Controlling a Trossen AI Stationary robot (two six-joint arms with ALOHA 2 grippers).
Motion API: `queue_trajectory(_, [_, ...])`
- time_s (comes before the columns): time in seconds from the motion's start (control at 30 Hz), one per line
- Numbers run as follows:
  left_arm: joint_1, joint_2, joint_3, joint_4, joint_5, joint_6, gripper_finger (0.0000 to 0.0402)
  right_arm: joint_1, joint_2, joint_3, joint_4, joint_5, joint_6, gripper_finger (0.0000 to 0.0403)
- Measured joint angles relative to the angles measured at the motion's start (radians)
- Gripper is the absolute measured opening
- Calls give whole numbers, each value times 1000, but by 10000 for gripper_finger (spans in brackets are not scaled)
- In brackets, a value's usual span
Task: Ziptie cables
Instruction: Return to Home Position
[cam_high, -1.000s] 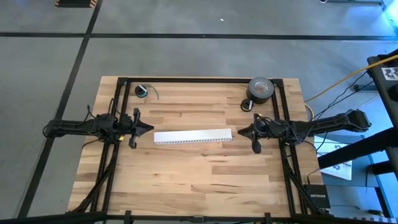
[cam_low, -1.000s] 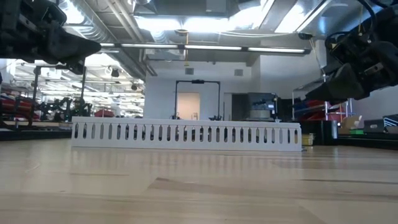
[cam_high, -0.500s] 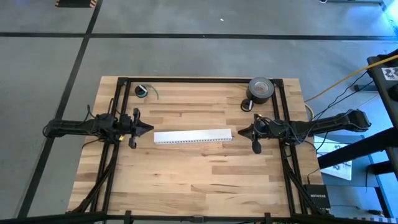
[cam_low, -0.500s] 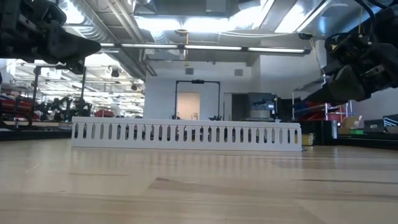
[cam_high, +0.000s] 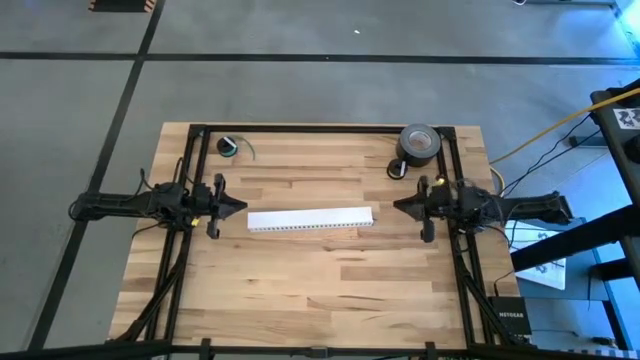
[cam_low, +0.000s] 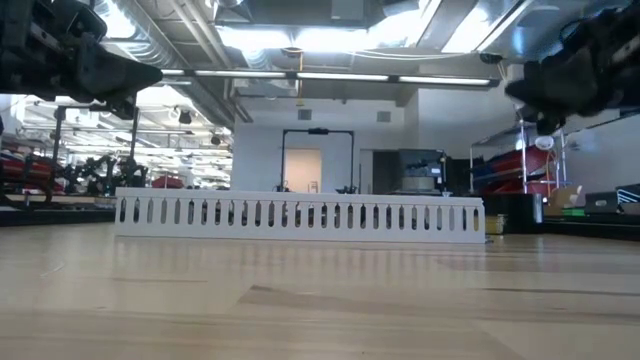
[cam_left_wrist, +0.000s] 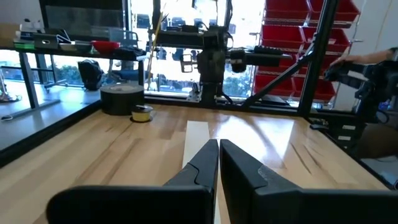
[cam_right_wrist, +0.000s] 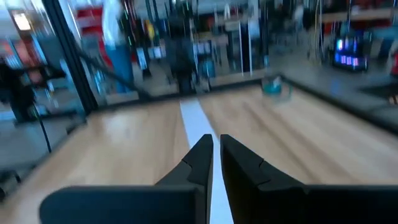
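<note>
Closed white duct (cam_high: 310, 219) at frame centre on the worktop (cam_high: 320, 290), cables unseen, presumably inside; left gripper (cam_high: 243, 207) and right gripper (cam_high: 397, 207), both clenched empty clear of its ends, should stay about where they are

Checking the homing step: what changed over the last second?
The right tool, shut, pulled back from the white duct toward the right edge of the table and rose. It took hold of nothing. The left tool, shut, the white duct and the tape roll stayed put.
</note>
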Motion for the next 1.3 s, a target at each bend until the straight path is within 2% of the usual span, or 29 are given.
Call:
queue_trajectory(0.07, [0,0,0,0,0,0,0,0,-72,0,-1,0,0,17])
queue_trajectory(0.27, [0,2,0,1,-1,0,0,0,-70,2,93,8,0,17])
queue_trajectory(0.83, [0,2,0,0,0,0,0,0,-69,2,11,8,0,17])
queue_trajectory(1.3, [0,2,0,0,0,0,0,0,-69,2,10,8,0,17])
